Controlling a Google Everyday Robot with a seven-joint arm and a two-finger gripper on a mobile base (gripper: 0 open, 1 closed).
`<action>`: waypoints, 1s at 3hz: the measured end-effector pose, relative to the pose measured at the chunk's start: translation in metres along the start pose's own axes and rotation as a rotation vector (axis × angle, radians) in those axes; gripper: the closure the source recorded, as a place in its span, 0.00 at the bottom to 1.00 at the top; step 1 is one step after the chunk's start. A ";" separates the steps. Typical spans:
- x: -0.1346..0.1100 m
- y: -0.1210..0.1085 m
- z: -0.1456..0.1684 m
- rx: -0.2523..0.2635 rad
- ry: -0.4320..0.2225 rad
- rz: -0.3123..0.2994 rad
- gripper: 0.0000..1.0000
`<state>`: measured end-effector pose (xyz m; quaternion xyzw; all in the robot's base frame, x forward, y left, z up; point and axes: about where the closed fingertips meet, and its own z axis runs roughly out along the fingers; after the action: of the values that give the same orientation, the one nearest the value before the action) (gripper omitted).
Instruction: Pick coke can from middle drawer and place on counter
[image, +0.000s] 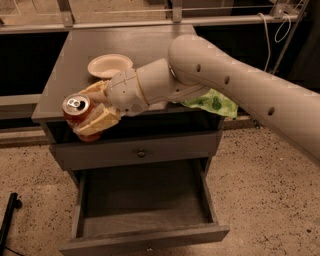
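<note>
My gripper is shut on the coke can, a red can with a silver top and pull tab. It holds the can in the air at the counter's front left edge, about level with the top. The middle drawer is pulled open below, and its dark bottom shows nothing inside. My arm reaches in from the right across the counter.
A cream bowl sits on the counter just behind the gripper. A green chip bag lies at the counter's right front, partly under my arm. A closed drawer front with a small knob is above the open drawer.
</note>
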<state>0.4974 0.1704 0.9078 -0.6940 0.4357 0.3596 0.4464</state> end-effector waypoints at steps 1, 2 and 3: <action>-0.009 -0.009 -0.010 0.049 0.045 0.023 1.00; -0.038 -0.033 -0.049 0.196 0.126 0.028 1.00; -0.060 -0.060 -0.093 0.341 0.174 0.048 1.00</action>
<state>0.5416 0.1137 1.0116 -0.6259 0.5438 0.2298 0.5096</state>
